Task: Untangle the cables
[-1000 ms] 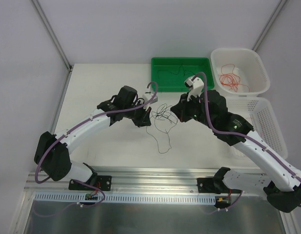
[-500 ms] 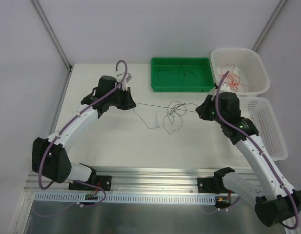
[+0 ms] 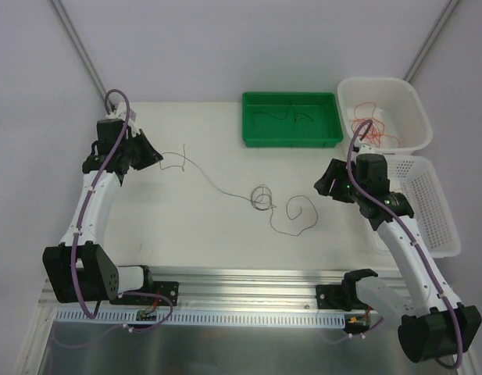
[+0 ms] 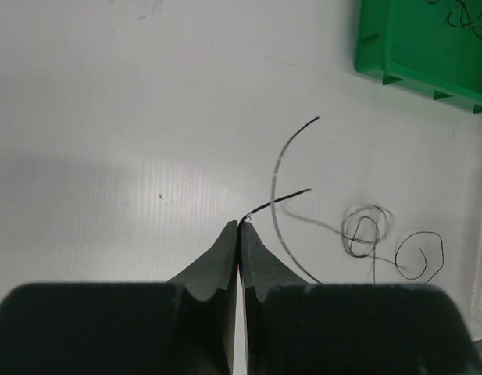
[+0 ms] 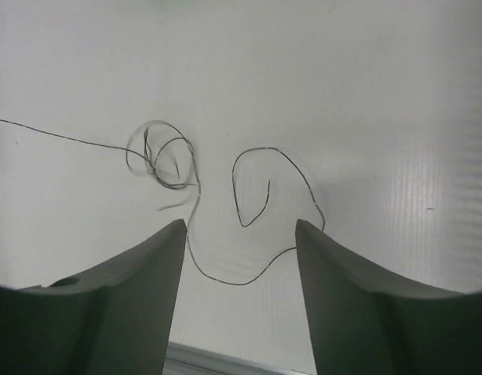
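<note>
Your left gripper (image 3: 153, 157) (image 4: 239, 226) sits at about 10 o'clock from the middle of the table (image 3: 186, 234). Its jaws are pressed fully together on one end of a dark cable (image 3: 261, 198) (image 4: 276, 167). In the left wrist view a short stub of wire pokes out from the pinched tips.

From that grip the cable's long axis runs across the white tabletop toward 4 o'clock. It is hair-thin, dark grey to black and smooth. It runs almost straight at first, then gathers into a small knot of overlapping rings near the table's middle, and ends in an open hook-shaped curl toward 3 o'clock.

Your right gripper (image 3: 322, 187) (image 5: 241, 226) is at 3 o'clock. Its jaws stand well apart and hold nothing; the knot and curl lie on the surface beyond its fingertips.

At 12 o'clock is a glossy green plastic tray (image 3: 291, 142) with a few dark strands (image 3: 283, 116) in it. At 2 o'clock a white solid-walled bin (image 3: 381, 80) holds loose red cables (image 3: 369, 129).
</note>
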Robot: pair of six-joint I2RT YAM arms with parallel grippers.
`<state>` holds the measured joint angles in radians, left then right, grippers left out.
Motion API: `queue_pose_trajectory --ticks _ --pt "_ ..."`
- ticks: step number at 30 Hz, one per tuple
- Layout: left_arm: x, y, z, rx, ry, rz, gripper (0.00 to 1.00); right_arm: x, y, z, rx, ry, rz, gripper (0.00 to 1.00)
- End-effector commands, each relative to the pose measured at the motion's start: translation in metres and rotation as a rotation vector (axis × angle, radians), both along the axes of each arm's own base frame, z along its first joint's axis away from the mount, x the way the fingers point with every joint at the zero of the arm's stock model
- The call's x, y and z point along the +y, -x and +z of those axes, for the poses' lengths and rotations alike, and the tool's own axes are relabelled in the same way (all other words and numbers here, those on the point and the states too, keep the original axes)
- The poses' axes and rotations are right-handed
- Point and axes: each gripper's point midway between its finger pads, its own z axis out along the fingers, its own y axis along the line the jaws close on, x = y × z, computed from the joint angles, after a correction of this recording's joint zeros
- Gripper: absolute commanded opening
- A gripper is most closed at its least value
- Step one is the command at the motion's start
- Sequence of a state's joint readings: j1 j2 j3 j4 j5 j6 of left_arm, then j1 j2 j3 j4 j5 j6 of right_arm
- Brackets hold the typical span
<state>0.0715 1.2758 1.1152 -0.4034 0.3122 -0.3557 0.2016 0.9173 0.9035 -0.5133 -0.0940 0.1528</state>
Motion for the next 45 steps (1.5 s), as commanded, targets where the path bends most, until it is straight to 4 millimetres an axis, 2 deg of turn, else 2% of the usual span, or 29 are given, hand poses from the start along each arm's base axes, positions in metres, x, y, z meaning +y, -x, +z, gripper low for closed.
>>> queue_pose_trajectory --ticks 1,4,7,8,11,12,14,15,17,19,23,31,34,36,38,40,41,42,43,45 --pt "-0.001 -0.002 0.001 -0.009 -0.003 -0.02 0.0 0.021 0.005 -0.013 0.029 0.023 0.121 0.64" --pt "-0.002 -0.001 0.006 -0.026 -0.008 -0.028 0.0 0.044 0.007 -0.017 0.012 0.032 0.204 0.66" --pt "-0.002 0.0 0.01 -0.04 -0.015 -0.031 0.0 0.068 0.009 -0.031 0.051 0.045 0.298 0.65" --pt "-0.001 0.0 0.011 -0.043 -0.015 -0.029 0.0 0.081 0.012 -0.044 0.088 0.07 0.356 0.65" --pt "-0.003 0.0 0.012 -0.047 -0.012 -0.036 0.0 0.11 0.017 -0.056 0.091 0.12 0.48 0.66" --pt "-0.004 0.001 0.012 -0.046 -0.01 -0.04 0.0 0.121 0.017 -0.067 0.122 0.129 0.516 0.67" --pt "-0.003 0.001 0.012 -0.046 -0.009 -0.042 0.0 0.146 0.018 -0.065 0.082 0.151 0.633 0.69" --pt "-0.004 0.001 0.012 -0.048 -0.01 -0.044 0.0 0.156 0.018 -0.074 0.089 0.178 0.697 0.7" --pt "-0.004 0.001 0.011 -0.047 -0.012 -0.046 0.0 0.174 0.017 -0.074 0.069 0.199 0.764 0.71" --pt "-0.003 0.001 0.012 -0.051 -0.017 -0.045 0.0 0.18 0.009 -0.084 0.071 0.239 0.775 0.74" --pt "-0.003 0.001 0.012 -0.051 -0.018 -0.045 0.0 0.195 -0.001 -0.084 0.033 0.257 0.805 0.76" --pt "-0.004 0.001 0.013 -0.053 -0.02 -0.053 0.0 0.204 -0.01 -0.108 0.053 0.376 0.898 0.75" --pt "-0.002 0.0 0.012 -0.051 -0.024 -0.047 0.0 0.208 -0.005 -0.122 0.094 0.383 0.953 0.7" --pt "0.001 -0.001 0.009 -0.047 -0.038 -0.037 0.0 0.209 0.003 -0.128 0.126 0.36 0.989 0.61" --pt "0.004 0.0 0.01 -0.05 -0.056 -0.027 0.0 0.209 0.014 -0.132 0.148 0.319 1.013 0.37" --pt "0.018 0.0 0.01 -0.052 -0.109 0.022 0.0 0.206 0.016 -0.121 0.121 0.299 0.996 0.19" --pt "0.024 0.001 0.014 -0.062 -0.131 0.046 0.0 0.199 0.021 -0.124 0.132 0.303 0.984 0.01" --pt "0.032 0.002 0.014 -0.06 -0.154 0.075 0.0 0.192 0.019 -0.12 0.131 0.311 0.948 0.01" --pt "0.047 0.003 0.014 -0.057 -0.197 0.134 0.0 0.184 0.017 -0.102 0.089 0.302 0.914 0.01" --pt "0.064 0.008 0.015 -0.049 -0.237 0.209 0.0 0.163 0.017 -0.087 0.092 0.322 0.849 0.01"
